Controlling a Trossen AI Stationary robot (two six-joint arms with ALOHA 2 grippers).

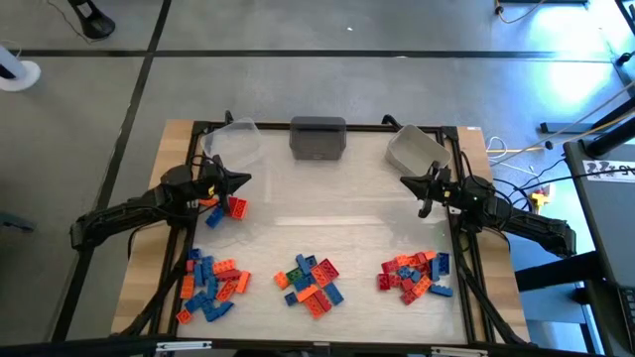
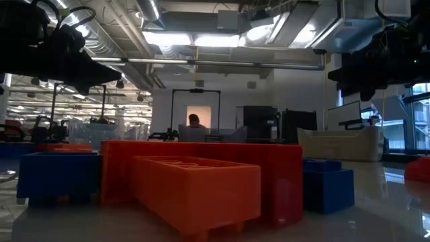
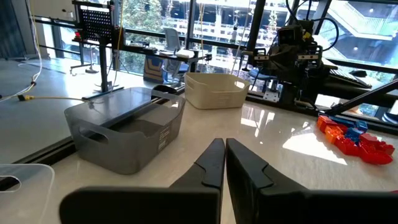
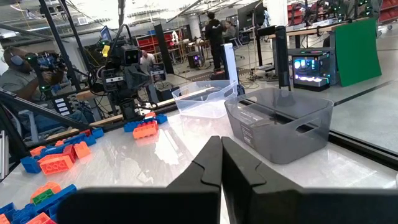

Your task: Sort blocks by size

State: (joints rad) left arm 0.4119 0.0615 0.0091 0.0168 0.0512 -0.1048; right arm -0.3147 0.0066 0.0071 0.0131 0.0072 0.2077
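The blocks lie on the white table in three heaps along its near side: left (image 1: 210,281), middle (image 1: 310,281) and right (image 1: 415,274). A few more (image 1: 226,208) lie under my left arm. The low view shows orange (image 2: 198,191), red (image 2: 282,181) and blue (image 2: 57,176) blocks from close by. My left gripper (image 1: 243,179) (image 3: 224,148) hangs shut above the table's left side, pointing level toward the middle. My right gripper (image 1: 407,181) (image 4: 221,144) hangs shut above the right side, facing it. Neither touches anything.
Three bins stand along the far edge: a clear one (image 1: 233,139) at the left, a grey one (image 1: 317,137) in the middle, a pale one (image 1: 412,149) at the right. The table's middle between the grippers lies bare. People (image 4: 18,62) are in the room beyond.
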